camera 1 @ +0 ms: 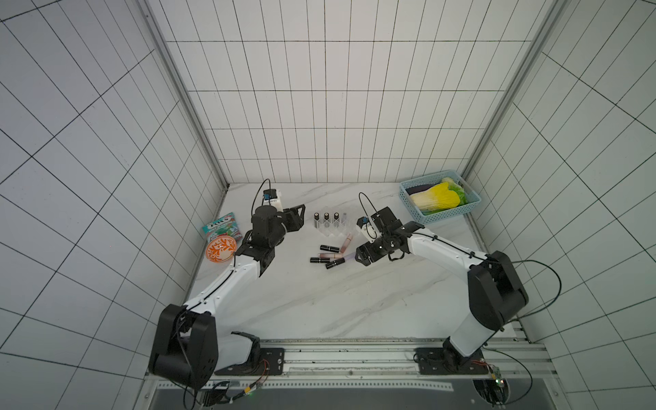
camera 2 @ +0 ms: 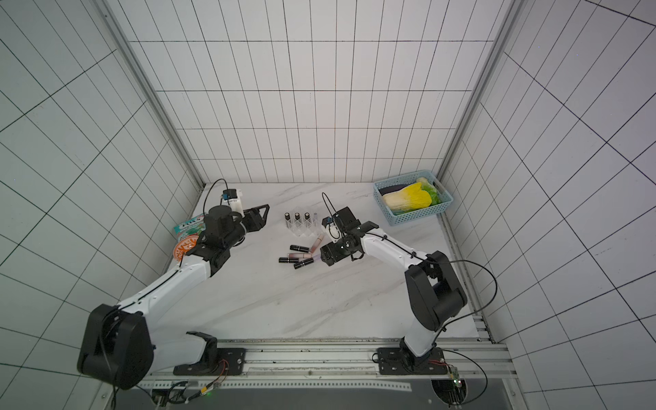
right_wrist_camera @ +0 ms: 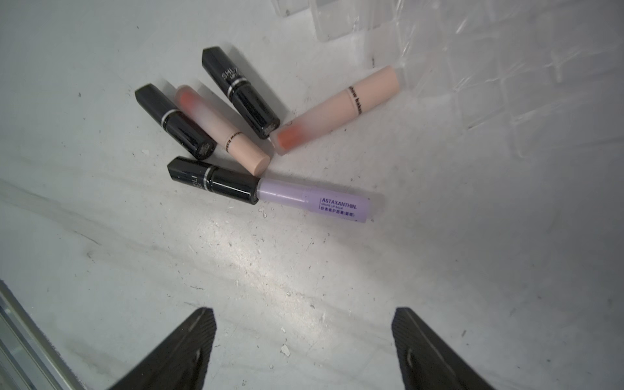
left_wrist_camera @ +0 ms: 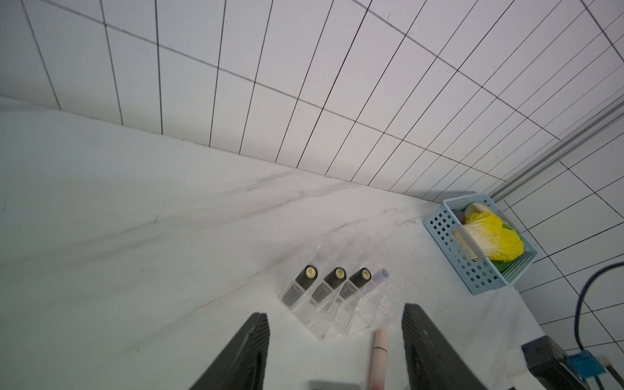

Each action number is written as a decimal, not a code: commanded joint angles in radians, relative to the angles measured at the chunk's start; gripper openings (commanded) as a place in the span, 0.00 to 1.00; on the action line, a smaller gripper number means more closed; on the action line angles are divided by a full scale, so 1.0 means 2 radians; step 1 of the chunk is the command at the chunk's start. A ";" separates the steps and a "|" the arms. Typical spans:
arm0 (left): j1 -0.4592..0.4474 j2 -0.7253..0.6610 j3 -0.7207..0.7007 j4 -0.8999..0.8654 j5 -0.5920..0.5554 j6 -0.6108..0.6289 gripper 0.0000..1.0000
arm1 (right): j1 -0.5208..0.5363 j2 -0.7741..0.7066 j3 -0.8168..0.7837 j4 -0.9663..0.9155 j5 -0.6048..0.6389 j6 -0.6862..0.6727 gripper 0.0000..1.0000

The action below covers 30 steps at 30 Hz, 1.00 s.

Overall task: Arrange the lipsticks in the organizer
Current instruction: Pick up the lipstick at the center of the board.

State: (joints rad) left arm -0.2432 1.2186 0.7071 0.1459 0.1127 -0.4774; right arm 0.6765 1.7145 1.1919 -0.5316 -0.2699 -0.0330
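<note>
Left of the organizer [camera 1: 333, 230], noted left gripper [camera 1: 301, 217] spread and empty, facing four lipsticks [left_wrist_camera: 334, 278] stood upright in its far row, and right gripper [right_wrist_camera: 304, 314], likewise spread and empty, poised over six loose lipsticks [right_wrist_camera: 219, 128] lying just nearer, probably to take the lavender tube [right_wrist_camera: 314, 201].

Robot test cell in a lab. Walled on three sides by white grid-lined panels [camera 1: 319, 106], floored with a white marble-patterned tabletop [camera 1: 337, 301]. Aluminium mounting rail [camera 1: 355, 358] along the front edge.
</note>
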 commanded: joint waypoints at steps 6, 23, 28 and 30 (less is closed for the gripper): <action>0.002 -0.043 -0.020 0.017 0.067 -0.029 0.60 | 0.010 0.052 0.067 -0.014 -0.005 -0.043 0.91; 0.012 -0.058 -0.024 0.009 0.084 -0.012 0.60 | 0.009 0.151 0.128 -0.044 -0.040 -0.071 0.90; 0.013 -0.058 -0.024 0.009 0.088 -0.012 0.60 | 0.009 0.151 0.125 -0.066 -0.041 -0.069 0.85; 0.013 -0.058 -0.023 0.008 0.088 -0.011 0.60 | 0.011 0.139 0.110 -0.065 -0.033 -0.063 0.82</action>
State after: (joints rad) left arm -0.2214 1.1164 0.6518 0.1642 0.2790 -0.5159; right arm 0.6941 2.0068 1.4227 -0.6228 -0.3347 -0.1646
